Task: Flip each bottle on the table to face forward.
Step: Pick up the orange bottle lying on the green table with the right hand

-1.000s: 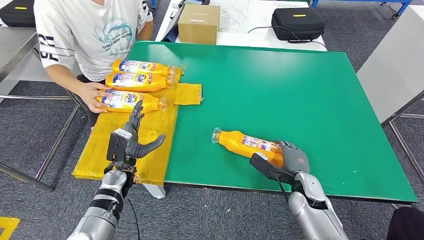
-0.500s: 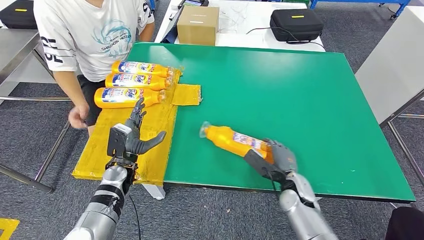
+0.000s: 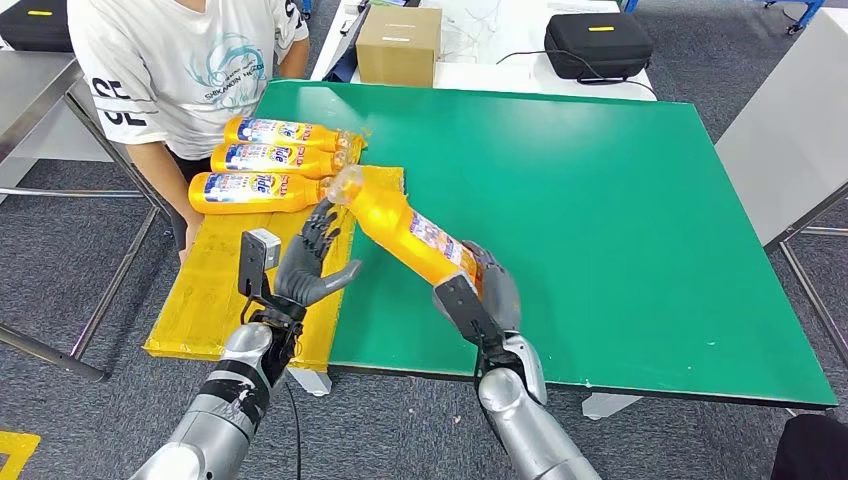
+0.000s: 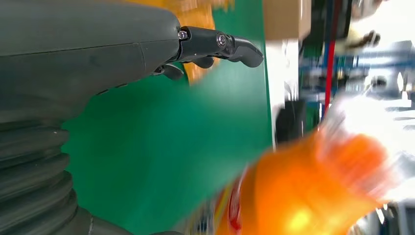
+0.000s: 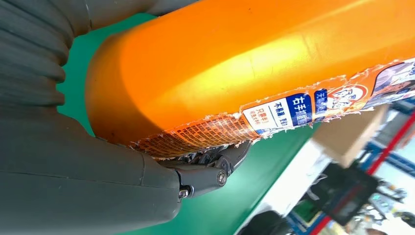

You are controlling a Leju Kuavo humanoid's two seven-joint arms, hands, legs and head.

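My right hand (image 3: 488, 292) grips the base of an orange bottle (image 3: 400, 225) and holds it lifted off the green table (image 3: 620, 200), its clear cap pointing toward the far left. The right wrist view shows that bottle (image 5: 254, 63) close up, with my fingers (image 5: 210, 169) under its label. My left hand (image 3: 312, 265) is open, fingers spread, just left of the bottle's neck over the yellow mat (image 3: 210, 290). In the left wrist view the bottle (image 4: 313, 191) is a blur near my fingers (image 4: 220, 44). Three orange bottles (image 3: 262, 160) lie side by side on the mat, labels up.
A person in a white T-shirt (image 3: 185, 60) stands at the table's far left corner behind the three bottles. A cardboard box (image 3: 398, 45) and a black case (image 3: 598, 42) sit on the white table beyond. A grey table (image 3: 790, 140) stands at the right.
My right hand has lifted the bottle off the table and swung it left toward my left hand. My left hand has moved slightly to the right. The person's hand has left the nearest bottle on the mat.
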